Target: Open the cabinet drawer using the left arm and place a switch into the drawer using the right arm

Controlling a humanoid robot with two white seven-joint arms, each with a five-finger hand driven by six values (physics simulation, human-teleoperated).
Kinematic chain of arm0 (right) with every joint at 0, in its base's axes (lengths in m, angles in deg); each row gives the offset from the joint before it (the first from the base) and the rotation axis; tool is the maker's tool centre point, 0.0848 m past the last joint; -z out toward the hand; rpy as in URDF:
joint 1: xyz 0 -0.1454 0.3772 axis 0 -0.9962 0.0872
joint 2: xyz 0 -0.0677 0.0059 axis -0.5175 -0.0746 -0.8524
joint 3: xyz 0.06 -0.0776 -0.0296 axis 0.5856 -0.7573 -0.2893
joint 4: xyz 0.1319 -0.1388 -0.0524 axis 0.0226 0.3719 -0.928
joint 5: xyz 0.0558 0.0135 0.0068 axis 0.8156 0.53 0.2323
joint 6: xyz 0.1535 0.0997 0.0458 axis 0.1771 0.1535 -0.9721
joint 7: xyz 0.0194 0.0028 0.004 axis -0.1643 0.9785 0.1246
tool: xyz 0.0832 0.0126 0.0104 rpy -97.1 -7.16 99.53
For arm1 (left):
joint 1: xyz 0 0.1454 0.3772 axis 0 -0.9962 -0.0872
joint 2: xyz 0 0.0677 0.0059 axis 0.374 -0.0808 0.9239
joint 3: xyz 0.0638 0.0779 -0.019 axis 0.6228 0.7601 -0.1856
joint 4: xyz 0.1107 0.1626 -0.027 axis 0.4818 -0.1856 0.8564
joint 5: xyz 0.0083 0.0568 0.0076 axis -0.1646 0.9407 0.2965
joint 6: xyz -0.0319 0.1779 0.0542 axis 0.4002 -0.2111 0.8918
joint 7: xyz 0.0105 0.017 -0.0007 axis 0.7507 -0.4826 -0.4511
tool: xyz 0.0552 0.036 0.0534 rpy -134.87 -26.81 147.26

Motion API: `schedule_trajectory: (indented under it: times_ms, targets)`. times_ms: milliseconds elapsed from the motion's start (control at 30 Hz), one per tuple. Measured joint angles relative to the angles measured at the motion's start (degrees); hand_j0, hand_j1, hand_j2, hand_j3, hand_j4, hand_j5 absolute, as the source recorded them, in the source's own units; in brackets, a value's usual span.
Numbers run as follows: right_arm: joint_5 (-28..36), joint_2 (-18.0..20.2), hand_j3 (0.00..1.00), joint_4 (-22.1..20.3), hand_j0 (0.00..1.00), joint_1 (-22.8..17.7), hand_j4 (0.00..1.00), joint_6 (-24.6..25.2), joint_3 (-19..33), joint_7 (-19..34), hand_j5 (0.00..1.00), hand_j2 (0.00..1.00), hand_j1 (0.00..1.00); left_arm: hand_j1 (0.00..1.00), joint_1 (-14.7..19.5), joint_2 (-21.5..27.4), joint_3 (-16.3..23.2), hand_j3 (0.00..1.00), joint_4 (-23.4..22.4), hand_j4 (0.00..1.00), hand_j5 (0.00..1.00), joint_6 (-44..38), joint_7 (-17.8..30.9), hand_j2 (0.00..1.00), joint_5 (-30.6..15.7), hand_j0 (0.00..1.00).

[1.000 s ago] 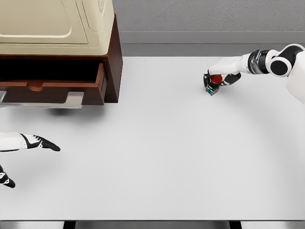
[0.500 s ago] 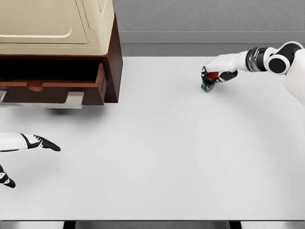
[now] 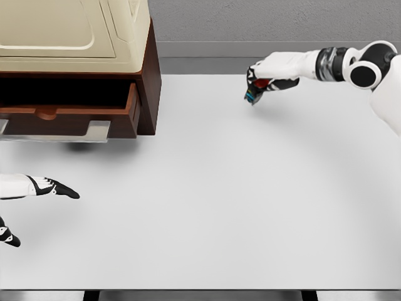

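The right hand [image 3: 266, 78] is clasping the red-topped switch [image 3: 255, 91] above the table [image 3: 250, 200], heading for the open drawer [image 3: 69, 116].

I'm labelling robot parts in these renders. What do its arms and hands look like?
Both arms are glossy white. The right arm has a dark ribbed band and a round black joint cap near the elbow. The right hand is white with dark parts. The left hand is white with black fingers. No cables show.
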Motion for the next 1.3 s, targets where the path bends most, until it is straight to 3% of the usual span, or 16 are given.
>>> schedule_trajectory:
  times_ms: [300,633,833,1300]
  targets:
    - [0.33,3.31,0.46,-17.77,0.46,-2.29,0.46,-0.02,0.54,0.01,0.46,0.46,0.46,1.0,-0.01,0.0,0.0,1.0,0.0,1.0,1.0,-0.01,0.0,1.0,-0.02,1.0]
    - [2.85,3.34,0.46,-29.82,0.46,-0.79,0.46,-0.03,0.3,0.03,0.46,0.46,0.46,1.0,-0.01,0.0,0.0,1.0,0.0,1.0,1.0,-0.02,0.0,1.0,-0.01,1.0]
    - [3.29,1.21,0.46,-31.89,0.46,0.87,0.46,-0.04,-0.05,0.04,0.46,0.46,0.46,1.0,-0.01,0.0,0.0,1.0,0.0,1.0,1.0,-0.02,0.0,1.0,-0.04,1.0]
    - [4.69,-4.44,0.46,-32.27,0.46,5.62,0.46,0.01,-3.26,0.0,0.46,0.46,0.46,1.0,-0.15,0.0,0.0,1.0,0.0,1.0,1.0,-0.03,0.0,1.0,-0.04,1.0]
